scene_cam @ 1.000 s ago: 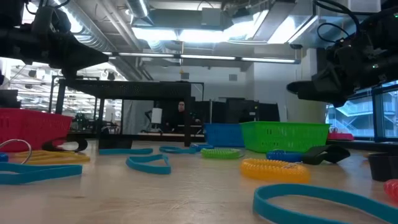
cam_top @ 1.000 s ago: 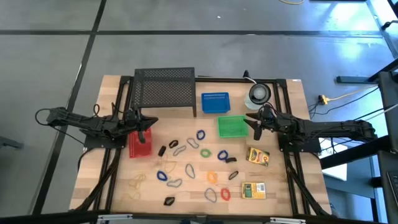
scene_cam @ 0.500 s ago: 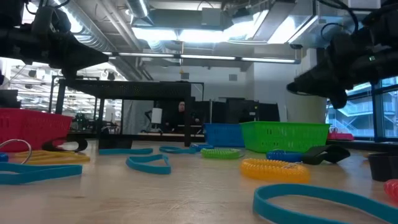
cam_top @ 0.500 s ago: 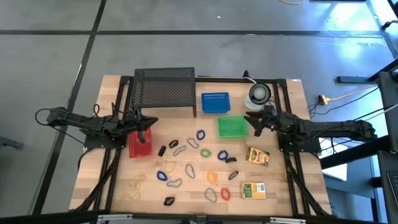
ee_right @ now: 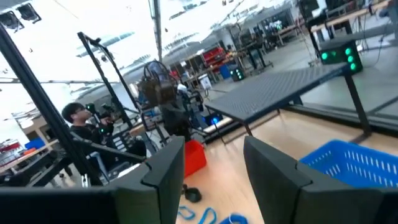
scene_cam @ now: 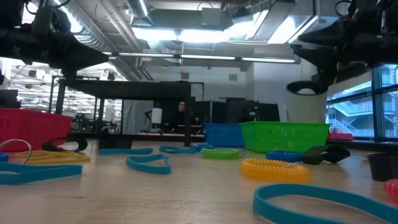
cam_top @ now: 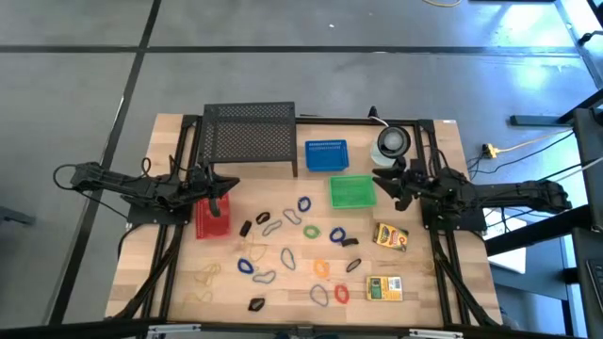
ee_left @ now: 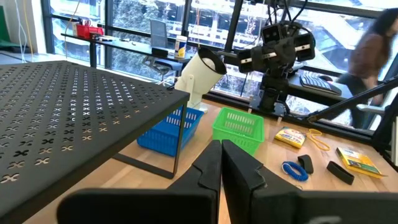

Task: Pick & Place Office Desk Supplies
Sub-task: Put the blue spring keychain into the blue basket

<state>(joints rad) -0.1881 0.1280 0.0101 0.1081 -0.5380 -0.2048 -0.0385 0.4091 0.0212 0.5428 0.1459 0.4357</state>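
— While both arms hang over the desk, how do the claws stand?

— Left claw, at mid-left of the overhead frame above the red basket, has its fingers pressed together with nothing between them. Right claw, at mid-right just beside the green basket, has its fingers parted and carries nothing.

— And the supplies?

— Loose in the lower middle of the overhead frame: blue loops, a green loop, orange loops, grey loops, black clips. Tan rubber bands lie at lower left. Two yellow-green boxes sit at lower right, apart from each other.

— Anything else up top?

— A black mesh shelf at upper centre, a blue basket to its right, then a round grey-white disc.
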